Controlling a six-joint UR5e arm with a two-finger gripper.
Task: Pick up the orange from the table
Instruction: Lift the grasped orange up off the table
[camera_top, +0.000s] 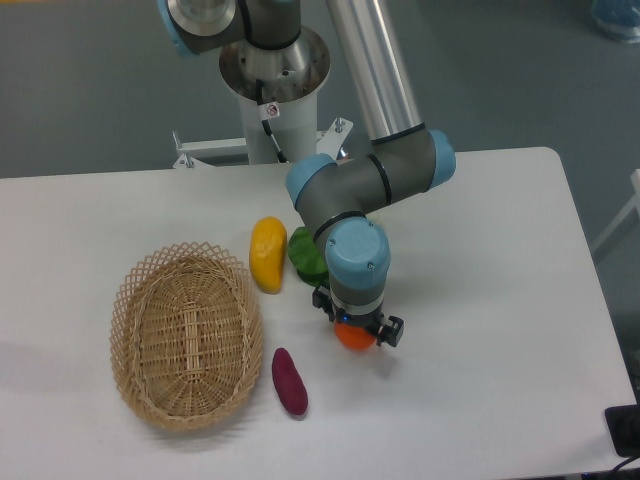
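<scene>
Orange (354, 337) sits on the table (500, 300), right of centre toward the near edge, mostly hidden under the gripper (356, 329). Only its lower half shows below the wrist. Gripper is straight over it, pointing down, black finger tips showing at either side of the fruit. Jaws look apart, one each side, but contact is hidden from this view; cannot tell whether they are pressing yet.

Handling, as a guess: light, firm with a little give in the peel, round so it will roll if nudged off-centre. Skin fairly grippy, not fragile under moderate squeeze. Best hold is across the widest part, fingers level on opposite sides, low enough that it cannot pop upward out of the pinch.

Neighbours: green leafy item (308, 255) just behind the arm, yellow fruit (267, 253) beside that, purple sweet potato (290, 381) near to the front left, wicker basket (186, 332) further left. None touches the orange, so closing should disturb nothing

Lift not yet evident; shadow sits close under the fruit
</scene>
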